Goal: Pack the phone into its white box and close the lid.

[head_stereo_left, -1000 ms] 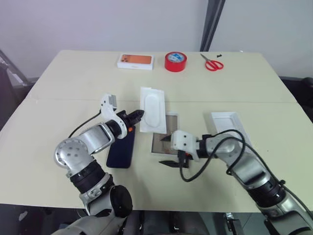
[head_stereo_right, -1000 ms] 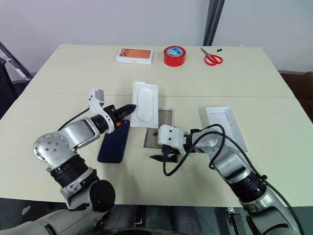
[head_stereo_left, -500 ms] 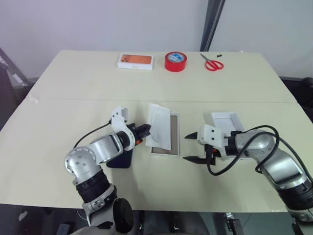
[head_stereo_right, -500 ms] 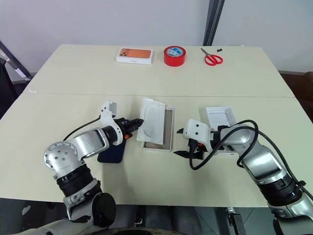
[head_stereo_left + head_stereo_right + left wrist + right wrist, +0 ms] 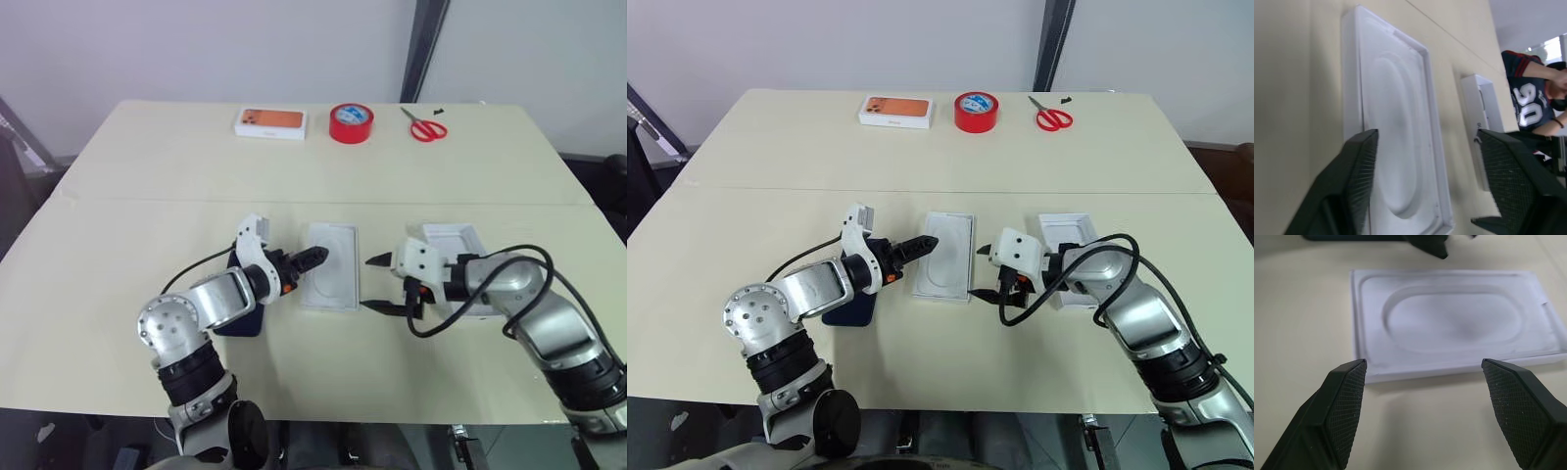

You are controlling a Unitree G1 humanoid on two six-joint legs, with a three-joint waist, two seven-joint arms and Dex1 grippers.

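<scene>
On the worktop point(image 5: 118, 196): beige surface, all items lie flat on it.
white box point(image 5: 329, 279): centre of worktop, between the two grippers; the insert sits in it and covers its inside, so just the thin white rim shows around the insert.
insert point(image 5: 1449, 318): thin white sheet with oval recess, lying flat in the white box, recess facing up.
phone point(image 5: 854, 311): dark navy, flat on worktop just left of the white box, mostly hidden under the left arm; not in the box.
lid point(image 5: 453, 242): white tray, open side up, right of the white box, partly behind the right gripper; apart from the box.
left gripper point(image 5: 315, 256): fingers parted, holding nothing; tips over the left edge of the white box; left wrist view shows the two fingers point(image 5: 1359, 166) spread either side of the insert.
right gripper point(image 5: 374, 284): jaws wide apart, empty, pointing left at the right edge of the white box, just short of it.
far edge: orange-topped white box point(image 5: 270, 122), red tape roll point(image 5: 352, 122), red scissors point(image 5: 424, 125), well apart from the grippers.
person point(image 5: 1535, 105): in a dark numbered jersey, background of left wrist view.
</scene>
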